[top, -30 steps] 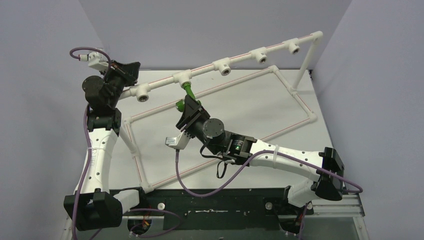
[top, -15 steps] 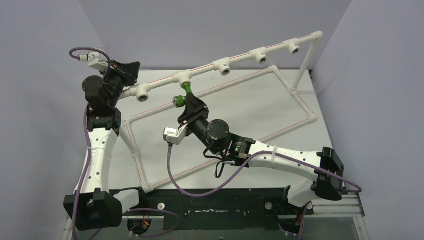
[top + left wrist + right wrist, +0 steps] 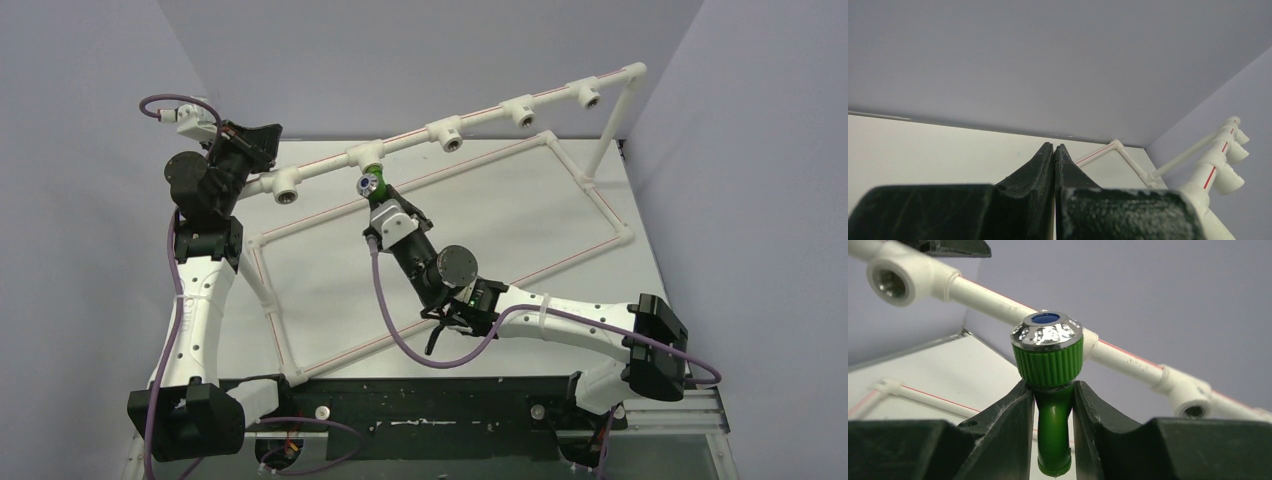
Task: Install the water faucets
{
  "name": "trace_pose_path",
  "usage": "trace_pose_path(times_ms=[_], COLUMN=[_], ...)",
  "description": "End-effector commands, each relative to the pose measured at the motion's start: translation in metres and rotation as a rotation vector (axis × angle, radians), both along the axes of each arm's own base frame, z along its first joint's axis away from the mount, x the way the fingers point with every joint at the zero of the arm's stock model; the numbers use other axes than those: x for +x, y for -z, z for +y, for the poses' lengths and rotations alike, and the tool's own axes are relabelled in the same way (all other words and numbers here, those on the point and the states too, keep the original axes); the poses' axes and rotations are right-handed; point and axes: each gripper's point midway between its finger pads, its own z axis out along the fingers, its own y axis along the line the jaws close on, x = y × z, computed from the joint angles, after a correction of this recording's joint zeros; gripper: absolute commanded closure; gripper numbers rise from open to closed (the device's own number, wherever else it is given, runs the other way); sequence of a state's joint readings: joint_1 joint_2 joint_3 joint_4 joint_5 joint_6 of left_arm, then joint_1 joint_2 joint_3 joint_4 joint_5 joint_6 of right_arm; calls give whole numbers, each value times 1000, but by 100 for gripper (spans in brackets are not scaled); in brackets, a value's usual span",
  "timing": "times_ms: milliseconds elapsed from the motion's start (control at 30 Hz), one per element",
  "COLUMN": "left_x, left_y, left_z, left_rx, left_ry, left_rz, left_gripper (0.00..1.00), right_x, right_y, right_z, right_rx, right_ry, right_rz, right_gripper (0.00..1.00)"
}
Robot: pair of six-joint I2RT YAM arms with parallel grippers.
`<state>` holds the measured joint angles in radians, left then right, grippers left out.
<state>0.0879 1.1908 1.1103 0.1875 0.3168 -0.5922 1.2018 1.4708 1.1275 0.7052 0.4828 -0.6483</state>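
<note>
The faucet [image 3: 1048, 357] is small and bright green. Its ribbed knob is capped by a dimpled chrome ring with a blue centre, and that cap faces up. The smooth green spout runs down between the fingers of my right gripper [image 3: 1052, 390], pinched just under the knob. From above, it sits right at the second tee [image 3: 365, 155] from the left on the raised pipe [image 3: 480, 120], its threaded end hidden.

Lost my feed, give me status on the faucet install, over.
Right gripper jaws shut on green faucet, at a pipe tee. Left gripper shut, empty. Nothing blocking seen.
</note>
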Motion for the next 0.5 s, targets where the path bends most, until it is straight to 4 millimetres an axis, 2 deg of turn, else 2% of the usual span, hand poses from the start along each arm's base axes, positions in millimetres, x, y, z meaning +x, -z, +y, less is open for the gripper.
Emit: trace_pose_path(times_ms=[0, 133, 467], left_x=[-12, -12, -12], left_y=[190, 189, 188], left_z=[5, 4, 4], left_rx=[-66, -68, -70], left_ry=[-7, -5, -3], left_rz=[597, 594, 589], left_gripper=[100, 100, 100], right_x=[3, 9, 13], right_y=[-43, -32, -15], right_z=[-40, -43, -37], right_rx=[650, 857, 1219], right_ry=[19, 9, -34], right_rz=[168, 276, 497], right_gripper=[100, 100, 100])
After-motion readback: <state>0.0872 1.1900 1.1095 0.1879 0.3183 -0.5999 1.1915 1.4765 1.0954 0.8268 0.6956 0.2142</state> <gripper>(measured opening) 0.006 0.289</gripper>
